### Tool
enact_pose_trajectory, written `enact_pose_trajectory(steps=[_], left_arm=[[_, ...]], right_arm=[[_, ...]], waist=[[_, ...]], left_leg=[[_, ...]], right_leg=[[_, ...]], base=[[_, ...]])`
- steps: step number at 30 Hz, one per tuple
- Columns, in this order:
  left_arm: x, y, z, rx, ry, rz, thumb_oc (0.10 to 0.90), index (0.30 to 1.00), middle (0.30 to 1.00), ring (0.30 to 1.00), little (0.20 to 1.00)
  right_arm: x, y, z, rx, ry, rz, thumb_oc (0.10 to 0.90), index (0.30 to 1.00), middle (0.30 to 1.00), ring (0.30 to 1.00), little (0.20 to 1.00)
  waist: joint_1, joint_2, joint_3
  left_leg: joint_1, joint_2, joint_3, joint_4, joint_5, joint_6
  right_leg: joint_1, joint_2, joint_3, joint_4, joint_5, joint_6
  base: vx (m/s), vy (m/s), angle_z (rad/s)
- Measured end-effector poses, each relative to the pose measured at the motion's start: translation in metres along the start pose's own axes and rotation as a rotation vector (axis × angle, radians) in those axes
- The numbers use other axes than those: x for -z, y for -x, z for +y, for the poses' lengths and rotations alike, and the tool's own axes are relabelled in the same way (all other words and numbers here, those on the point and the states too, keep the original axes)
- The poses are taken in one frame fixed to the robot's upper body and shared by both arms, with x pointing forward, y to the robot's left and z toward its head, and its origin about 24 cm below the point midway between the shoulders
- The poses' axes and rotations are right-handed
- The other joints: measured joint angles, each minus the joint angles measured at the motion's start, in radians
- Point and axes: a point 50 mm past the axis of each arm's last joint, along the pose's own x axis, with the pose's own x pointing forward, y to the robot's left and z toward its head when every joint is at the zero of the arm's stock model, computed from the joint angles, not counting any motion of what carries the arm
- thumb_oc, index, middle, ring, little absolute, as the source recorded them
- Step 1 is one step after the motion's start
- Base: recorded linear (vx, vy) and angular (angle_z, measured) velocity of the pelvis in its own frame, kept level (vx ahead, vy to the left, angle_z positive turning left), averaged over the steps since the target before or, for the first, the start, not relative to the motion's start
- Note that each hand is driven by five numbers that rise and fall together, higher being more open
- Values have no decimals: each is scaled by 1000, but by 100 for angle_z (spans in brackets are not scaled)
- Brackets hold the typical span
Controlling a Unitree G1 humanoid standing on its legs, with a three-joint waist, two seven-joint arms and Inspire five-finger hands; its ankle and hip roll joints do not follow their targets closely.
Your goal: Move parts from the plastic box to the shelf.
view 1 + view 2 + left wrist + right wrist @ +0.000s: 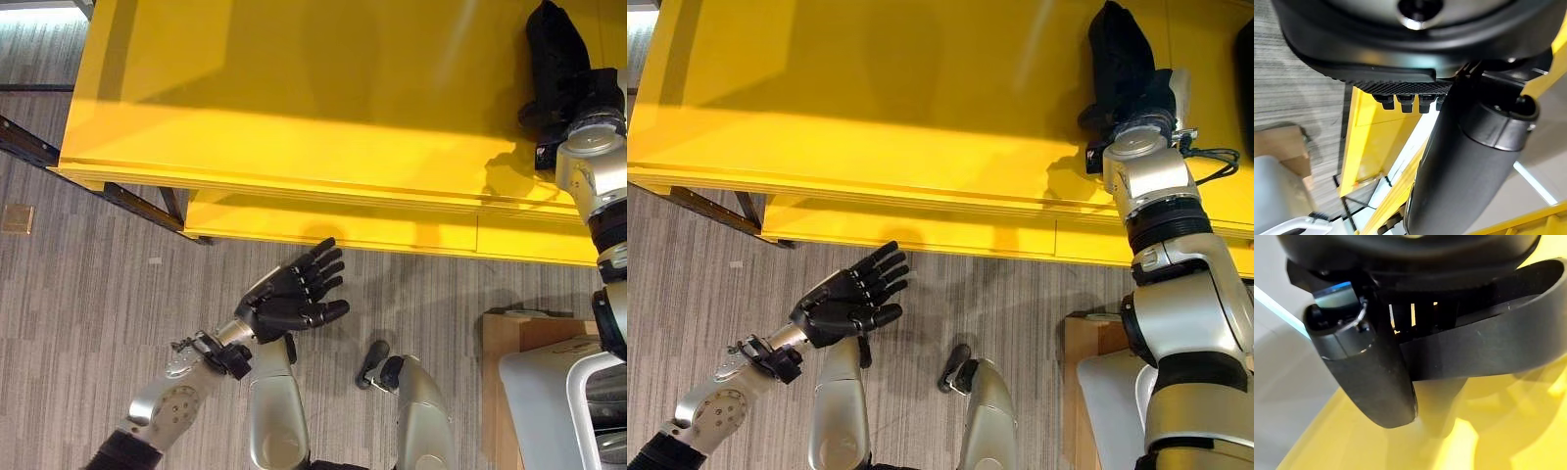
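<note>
The yellow shelf [294,88] spans the far half of the scene. My right hand [1122,59] reaches over its right part, just above the surface. In the right wrist view its thumb [1371,382] and fingers are curled round a black curved part [1488,345], a flat dark band with the yellow surface close beneath. My left hand [294,294] hovers over the grey floor in front of the shelf's lower edge, fingers straight and spread, nothing in it. The left wrist view looks past the left hand's thumb [1464,161] at the shelf's side [1371,142].
A pale grey plastic box [549,401] sits against a wooden crate [509,338] at the lower right. A dark metal frame [39,147] runs along the floor at the left. Another dark thing [1246,49] lies at the shelf's right edge.
</note>
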Motion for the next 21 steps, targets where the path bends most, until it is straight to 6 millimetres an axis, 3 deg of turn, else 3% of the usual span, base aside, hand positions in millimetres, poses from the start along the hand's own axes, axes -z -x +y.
enact_pose_trajectory(steps=[2,4,8,11,13,14,15,16,21], left_arm=[[-6,-3,0,20,9,-18,900,1000,1000,1000,1000],[-14,-9,-5,100,0,-24,900,1000,1000,1000,1000],[-12,-5,-6,161,49,-1,900,1000,1000,1000,1000],[-12,0,1,159,57,25,900,1000,1000,1000,1000],[-7,1,4,136,86,7,900,1000,1000,1000,1000],[-5,0,5,130,95,2,900,1000,1000,1000,1000],[-6,0,5,127,83,-3,900,1000,1000,1000,1000],[-8,-3,5,125,62,-18,900,1000,1000,1000,1000],[-21,-9,2,143,17,-96,900,1000,1000,1000,1000]], right_arm=[[10,0,0,0,25,43,400,300,300,300,300],[17,-3,-9,39,48,72,400,300,300,300,300],[18,-4,-13,68,76,49,400,300,300,300,300],[14,-5,-15,82,84,-2,400,300,300,300,300],[10,-4,-14,89,90,-34,400,300,300,300,300],[10,-4,-13,89,88,-39,400,300,300,300,300],[10,-4,-13,87,88,-42,400,300,300,300,300],[10,-4,-15,90,88,-38,400,300,300,300,300],[1,-1,-14,83,79,-73,400,300,300,300,300]], waist=[[-21,5,0],[-46,5,0],[-41,43,0],[-27,52,0],[10,55,0],[37,55,0],[39,57,0],[24,53,0],[23,48,0]], left_leg=[[48,4,51,-110,21,9],[51,17,146,-134,-27,12],[49,-2,171,-132,-39,4],[14,-69,84,-96,-75,7],[12,-130,-33,-82,-73,12],[12,-132,-39,-55,-72,13],[8,-135,-32,-34,-43,43],[6,-150,-33,-22,-63,57],[5,-178,-31,-29,-62,80]], right_leg=[[46,-4,-58,-14,-7,-14],[60,-47,-120,-38,-6,-25],[65,-69,-133,-45,-9,-24],[60,-64,-99,-121,35,0],[49,-25,-26,-185,92,23],[52,-19,-11,-211,106,46],[67,-12,6,-230,132,65],[82,-18,12,-255,130,74],[115,-29,9,-325,175,97]], base=[[-35,-161,75],[0,-22,98],[-21,7,26],[-19,62,-25],[-82,64,-94],[16,90,-91],[35,110,-48],[50,132,4],[13,118,11]])
